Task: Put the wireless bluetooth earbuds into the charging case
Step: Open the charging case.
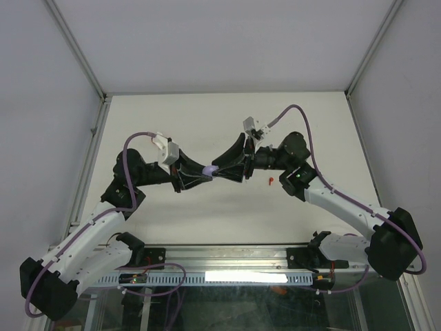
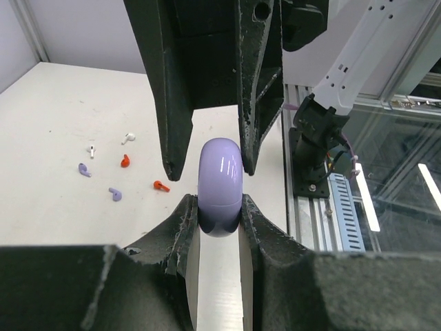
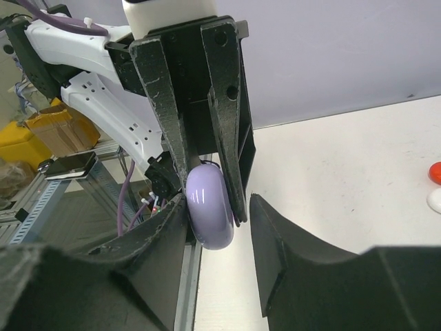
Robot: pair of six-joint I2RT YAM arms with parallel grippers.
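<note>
A closed lavender charging case [image 2: 220, 185] hangs above the table, and my left gripper [image 2: 219, 208] is shut on its lower end. My right gripper [image 3: 219, 215] faces it tip to tip and stands open around the case's [image 3: 210, 210] other end. Its left finger lies against the case and its right finger [image 3: 279, 252] stands apart from it. In the top view both grippers meet mid-table at the case [image 1: 211, 169]. Several earbuds lie loose on the table: white [image 2: 128, 138], red [image 2: 125, 161], lavender [image 2: 115, 194], orange-red [image 2: 161, 185].
One red earbud [image 1: 271, 181] lies on the table just under my right forearm. The aluminium rail [image 2: 341, 200] and the right arm's base [image 2: 313, 148] run along the near table edge. White walls close in the table on three sides.
</note>
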